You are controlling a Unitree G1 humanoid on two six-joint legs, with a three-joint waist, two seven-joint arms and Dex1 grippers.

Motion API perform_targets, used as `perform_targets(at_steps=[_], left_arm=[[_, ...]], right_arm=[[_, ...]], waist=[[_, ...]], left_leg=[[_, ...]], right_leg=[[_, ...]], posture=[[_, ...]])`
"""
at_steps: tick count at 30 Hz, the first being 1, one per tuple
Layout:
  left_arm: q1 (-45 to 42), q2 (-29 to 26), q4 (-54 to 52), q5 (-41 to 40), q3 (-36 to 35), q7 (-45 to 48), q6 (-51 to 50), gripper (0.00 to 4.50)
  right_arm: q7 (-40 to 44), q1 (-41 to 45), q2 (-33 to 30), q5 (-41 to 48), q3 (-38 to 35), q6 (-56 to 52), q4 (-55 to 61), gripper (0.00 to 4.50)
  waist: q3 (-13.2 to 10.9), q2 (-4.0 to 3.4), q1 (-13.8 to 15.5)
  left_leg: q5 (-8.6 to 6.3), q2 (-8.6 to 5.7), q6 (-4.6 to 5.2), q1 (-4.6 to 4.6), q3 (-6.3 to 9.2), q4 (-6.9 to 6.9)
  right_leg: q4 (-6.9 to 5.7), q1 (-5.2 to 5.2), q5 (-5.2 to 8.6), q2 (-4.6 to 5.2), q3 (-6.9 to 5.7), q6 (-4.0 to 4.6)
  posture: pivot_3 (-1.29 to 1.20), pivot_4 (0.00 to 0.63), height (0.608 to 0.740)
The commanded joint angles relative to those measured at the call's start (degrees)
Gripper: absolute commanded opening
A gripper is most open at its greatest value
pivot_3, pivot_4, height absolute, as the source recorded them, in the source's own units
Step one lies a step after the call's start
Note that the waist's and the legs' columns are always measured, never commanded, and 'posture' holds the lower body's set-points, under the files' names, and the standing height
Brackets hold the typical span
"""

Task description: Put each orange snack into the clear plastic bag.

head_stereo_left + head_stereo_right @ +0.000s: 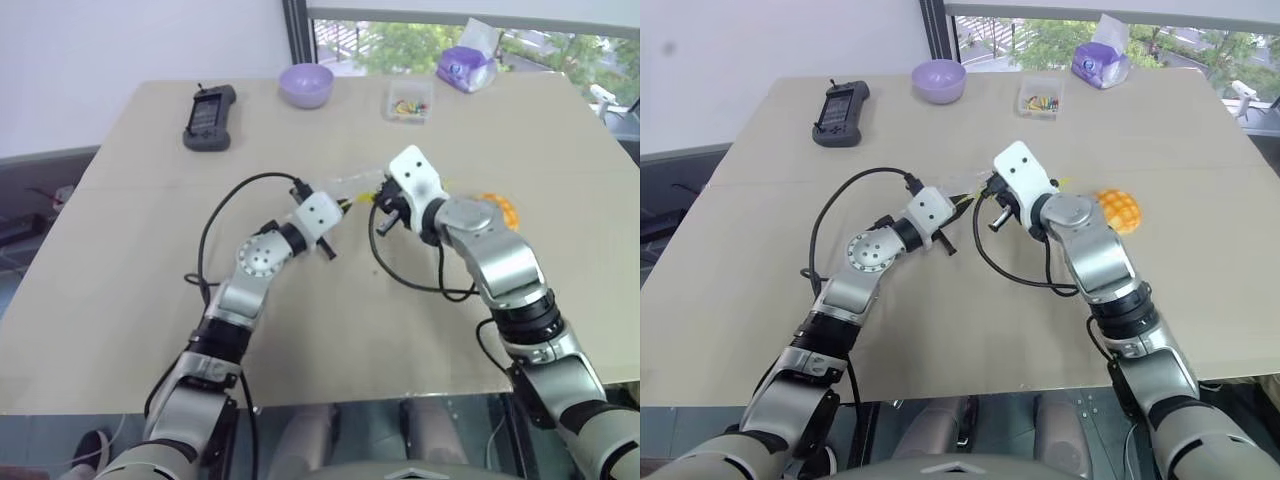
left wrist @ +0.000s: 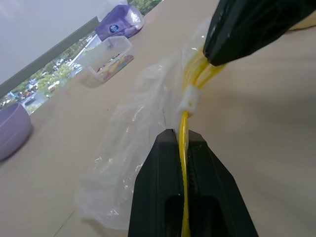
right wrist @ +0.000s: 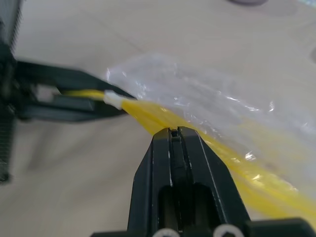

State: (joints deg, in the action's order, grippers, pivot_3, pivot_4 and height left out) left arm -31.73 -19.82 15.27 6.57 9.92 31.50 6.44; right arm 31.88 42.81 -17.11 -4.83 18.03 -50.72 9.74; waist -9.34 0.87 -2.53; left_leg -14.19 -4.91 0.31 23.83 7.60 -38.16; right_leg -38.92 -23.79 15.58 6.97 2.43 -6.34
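Note:
The clear plastic bag (image 2: 126, 148) lies crinkled near the middle of the table, its yellow seal strip (image 3: 148, 116) stretched between both grippers. My left gripper (image 2: 180, 137) is shut on one end of the strip, by the white slider. Facing it, my right gripper (image 3: 175, 131) is shut on the strip a little further along. In the head views the two grippers meet tip to tip, left gripper (image 1: 965, 203) against right gripper (image 1: 990, 195). The orange snack (image 1: 1120, 210), a round bun with a grid top, sits on the table just right of my right forearm.
Along the table's far side stand a black handheld device (image 1: 209, 118), a purple bowl (image 1: 306, 84), a small clear box of colourful bits (image 1: 411, 100) and a purple tissue packet (image 1: 465, 68). Black cables (image 1: 215, 225) loop from both wrists over the tabletop.

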Motion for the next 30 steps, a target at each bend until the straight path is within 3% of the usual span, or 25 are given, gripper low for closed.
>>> perform_targets(at_steps=[1, 8, 15, 23, 30], left_arm=[[-0.5, 0.1, -2.3, -0.5, -0.1, 0.2, 0.2, 0.00], [-0.2, 0.4, -2.8, -0.7, 0.0, 0.6, 0.0, 0.00], [-0.3, 0.7, -2.7, -0.7, -0.2, 0.6, -0.1, 0.00], [-0.4, 1.4, -2.9, -0.9, -0.1, 0.6, -0.1, 0.00], [0.1, 2.1, -3.8, -1.5, -0.3, 1.0, 0.1, 0.00]], right_arm=[[-1.8, 1.7, -1.0, -2.6, 1.5, 4.0, -0.4, 0.02], [-3.6, 2.3, -2.0, -6.1, 3.3, 6.8, -4.1, 0.02], [-0.7, 1.1, 0.4, -2.5, 2.3, 4.9, -1.0, 0.02], [-2.6, 1.1, 9.5, 7.4, -8.2, -12.7, -0.6, 0.02], [-10.7, 2.0, 15.8, 10.4, -18.4, -18.0, -7.7, 0.02]], waist=[[0.0, 0.00, 0.0], [0.0, 0.00, 0.0], [0.0, 0.00, -0.1], [0.0, 0.00, 0.1], [0.0, -0.02, 0.0]], left_leg=[[0.00, 0.00, 0.00, 0.00, 0.00, 0.00], [0.00, 0.00, 0.00, 0.00, 0.00, 0.00], [0.00, 0.00, 0.00, 0.00, -0.01, 0.00], [0.00, 0.03, 0.00, 0.00, 0.04, -0.01], [0.00, 0.04, 0.00, 0.00, 0.04, 0.00]], right_leg=[[0.00, 0.00, 0.00, 0.00, 0.00, 0.00], [0.00, 0.00, 0.00, -0.01, 0.00, 0.00], [0.00, 0.00, 0.00, -0.02, 0.01, 0.00], [0.00, 0.02, 0.00, -0.02, 0.00, 0.00], [-0.02, 0.01, 0.00, -0.02, -0.01, 0.00]], posture=[[0.00, 0.150, 0.740], [0.00, 0.150, 0.740], [0.00, 0.150, 0.740], [0.00, 0.150, 0.740], [0.00, 0.150, 0.740]])
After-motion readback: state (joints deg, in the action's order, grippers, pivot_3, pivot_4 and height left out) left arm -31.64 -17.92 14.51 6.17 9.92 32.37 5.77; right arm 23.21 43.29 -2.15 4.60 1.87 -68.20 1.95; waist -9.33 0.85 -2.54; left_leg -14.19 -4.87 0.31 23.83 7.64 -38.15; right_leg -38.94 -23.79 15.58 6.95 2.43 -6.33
